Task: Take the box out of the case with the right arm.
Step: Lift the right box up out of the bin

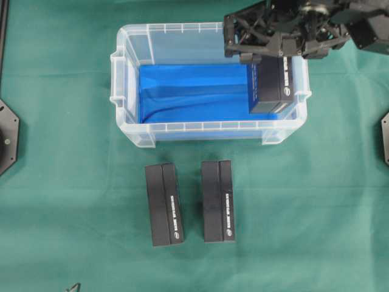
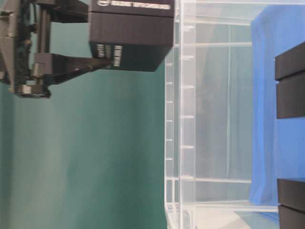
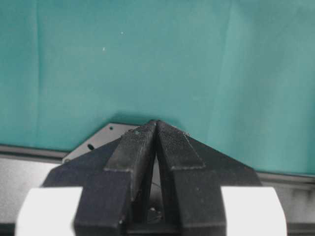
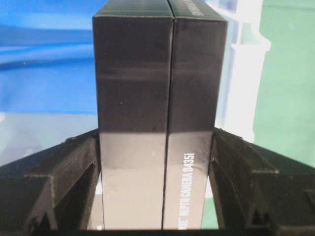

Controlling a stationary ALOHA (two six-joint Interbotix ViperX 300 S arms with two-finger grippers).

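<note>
My right gripper (image 1: pixel 271 58) is shut on a black box (image 1: pixel 273 85), its two lattice fingers pressed against the box's long sides. In the right wrist view the box (image 4: pixel 157 73) fills the space between the fingers of the right gripper (image 4: pixel 157 167). The box hangs over the right end of the clear case (image 1: pixel 206 126), which has a blue floor (image 1: pixel 188 91). In the table-level view the box (image 2: pixel 131 36) is lifted clear of the floor, its lower end about level with the case's rim (image 2: pixel 178 114). My left gripper (image 3: pixel 156 125) is shut and empty over green cloth.
Two more black boxes (image 1: pixel 164 204) (image 1: pixel 218 201) lie side by side on the green cloth in front of the case. Dark arm base plates sit at the left edge (image 1: pixel 7 137) and the right edge (image 1: pixel 385 137).
</note>
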